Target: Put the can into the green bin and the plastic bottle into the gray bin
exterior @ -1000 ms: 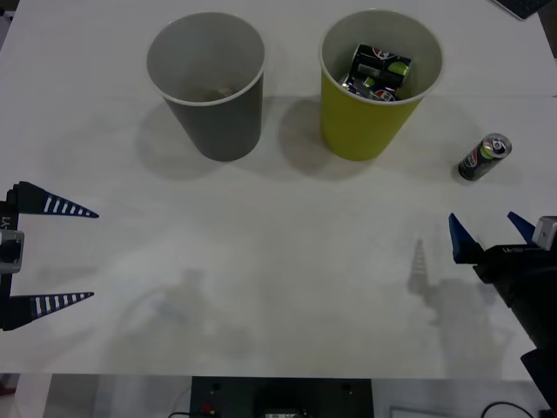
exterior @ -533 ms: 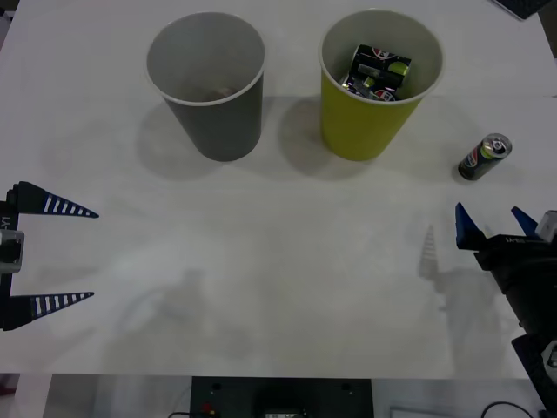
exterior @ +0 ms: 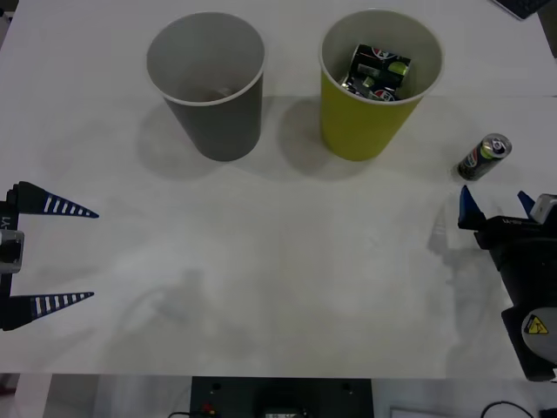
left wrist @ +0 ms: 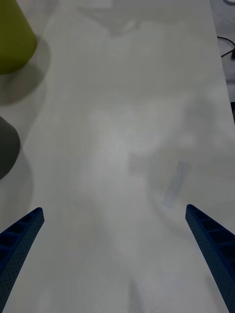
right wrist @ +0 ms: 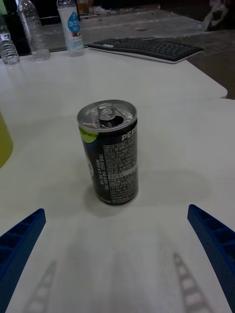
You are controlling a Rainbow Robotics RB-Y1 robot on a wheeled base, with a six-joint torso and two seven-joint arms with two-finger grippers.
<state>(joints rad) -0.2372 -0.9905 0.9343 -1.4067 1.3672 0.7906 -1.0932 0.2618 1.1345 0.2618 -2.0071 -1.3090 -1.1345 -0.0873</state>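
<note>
White table (exterior: 287,287), keyboard (right wrist: 147,49) behind

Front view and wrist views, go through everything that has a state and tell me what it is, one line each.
can: upright on the table, tab opened, not held
green bin: upright, holds crushed cans
gray bin: upright, contents unclear
right gripper: jaws open, just short of the can
left gripper: jaws open, idle at the table's left edge
</note>
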